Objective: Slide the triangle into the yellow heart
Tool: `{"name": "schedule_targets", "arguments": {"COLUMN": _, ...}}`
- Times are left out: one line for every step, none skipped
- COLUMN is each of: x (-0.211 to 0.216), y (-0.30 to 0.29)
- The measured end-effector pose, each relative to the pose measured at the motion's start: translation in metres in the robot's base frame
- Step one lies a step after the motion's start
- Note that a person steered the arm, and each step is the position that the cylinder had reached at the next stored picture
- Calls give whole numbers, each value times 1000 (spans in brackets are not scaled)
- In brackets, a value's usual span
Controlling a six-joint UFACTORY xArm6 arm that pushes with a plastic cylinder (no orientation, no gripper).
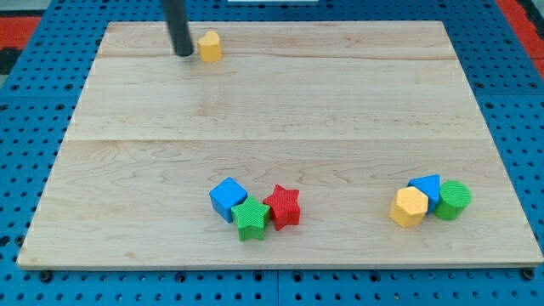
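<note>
My tip (184, 53) stands just left of what seems the yellow heart (209, 46), holding nothing.

The board (280, 110) under my tip (184, 54) is showing pale, smooth wood grain; my rod is looking matt dark.

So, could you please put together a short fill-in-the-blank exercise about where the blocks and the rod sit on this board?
1. My tip sits just to the view's ____ of the small yellow block.
2. The green star lies between the blue cube and the ____ star.
3. The green cylinder is at the view's ____ end of its cluster, beside the blue triangle and yellow hexagon.

Missing words: left; red; right
</note>
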State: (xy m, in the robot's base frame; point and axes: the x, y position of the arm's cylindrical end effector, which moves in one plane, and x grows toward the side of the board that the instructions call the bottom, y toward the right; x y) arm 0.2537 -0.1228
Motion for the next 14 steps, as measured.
{"name": "schedule_targets", "arguments": {"x": 1, "y": 57}}
{"name": "schedule_targets", "arguments": {"x": 49, "y": 77}}
{"name": "schedule_targets", "arguments": {"x": 97, "y": 195}}
{"name": "schedule_targets", "arguments": {"x": 152, "y": 330}}
{"name": "schedule_targets", "arguments": {"x": 226, "y": 412}}
{"name": "schedule_targets", "arguments": {"x": 300, "y": 416}}
{"name": "schedule_targets", "arguments": {"x": 319, "y": 312}}
{"name": "schedule_targets", "arguments": {"x": 291, "y": 267}}
{"name": "schedule_targets", "arguments": {"x": 270, "y": 267}}
{"name": "schedule_targets", "arguments": {"x": 255, "y": 264}}
{"name": "schedule_targets", "arguments": {"x": 238, "y": 269}}
{"name": "schedule_targets", "arguments": {"x": 184, "y": 237}}
{"name": "schedule_targets", "arguments": {"x": 170, "y": 247}}
{"name": "schedule_targets", "arguments": {"x": 209, "y": 254}}
